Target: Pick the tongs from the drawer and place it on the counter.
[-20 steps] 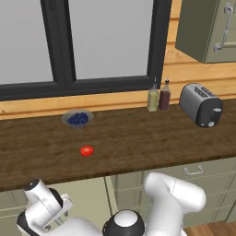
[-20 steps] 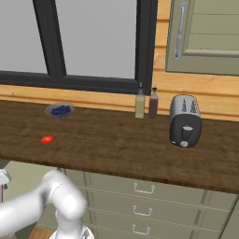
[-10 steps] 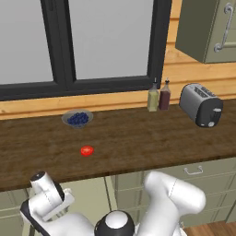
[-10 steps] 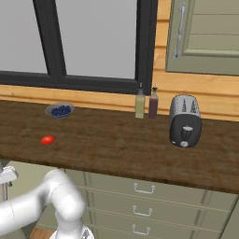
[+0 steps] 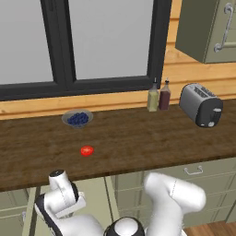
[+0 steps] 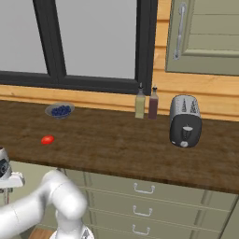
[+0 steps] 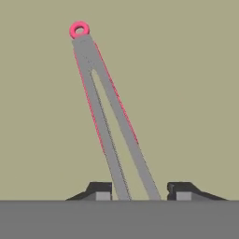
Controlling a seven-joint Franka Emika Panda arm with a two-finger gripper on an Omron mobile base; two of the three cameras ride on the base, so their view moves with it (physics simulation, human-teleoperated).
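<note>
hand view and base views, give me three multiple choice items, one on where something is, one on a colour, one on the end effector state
1. Where does the tomato lie?
A. on the counter, in front of the bowl of blueberries
B. inside the drawer
C. on top of the toaster

2. What colour is the ring at the far end of the tongs in the hand view?
A. blue
B. pink
C. green

3. How does the end effector stand?
A. shut with nothing between its fingers
B. open, one fingertip on either side of the tongs' arms
C. clamped on the tomato

Key: 1 A, it sits on the dark wood. 2 B, the ring is pink. 3 B, gaps show between each fingertip and the arms, over the drawer floor.
</note>
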